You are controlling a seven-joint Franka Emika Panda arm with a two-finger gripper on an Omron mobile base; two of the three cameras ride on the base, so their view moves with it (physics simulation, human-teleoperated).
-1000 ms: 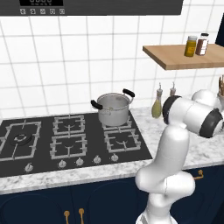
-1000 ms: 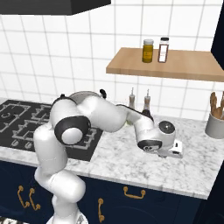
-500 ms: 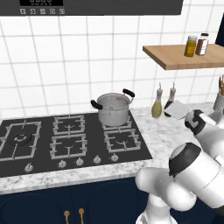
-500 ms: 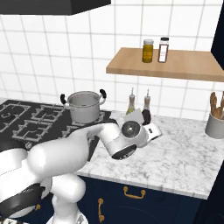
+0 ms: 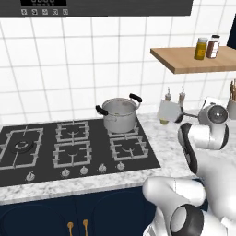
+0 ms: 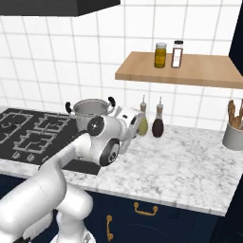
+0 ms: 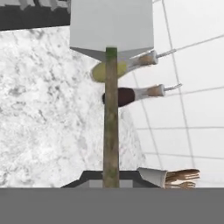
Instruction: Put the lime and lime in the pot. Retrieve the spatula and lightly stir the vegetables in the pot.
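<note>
Holding the spatula (image 7: 111,118) up over the counter (image 6: 190,163)
Gripper (image 7: 111,177) jaws clamping its handle (blade right of the pot (image 5: 119,114))

Glossy white arm (image 6: 71,161) of rounded, bulbous links; dark grey circular joint caps; smooth casing

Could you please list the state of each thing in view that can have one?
spatula: held, clear of the counter, white blade toward the bottles.
gripper: jaws shut on the spatula handle.
pot: upright on the back right burner, no lid.
yellow-green bottle: upright on the counter, stoppered.
dark bottle: upright, stoppered.
utensil crock: upright, holding wooden utensils.
</note>
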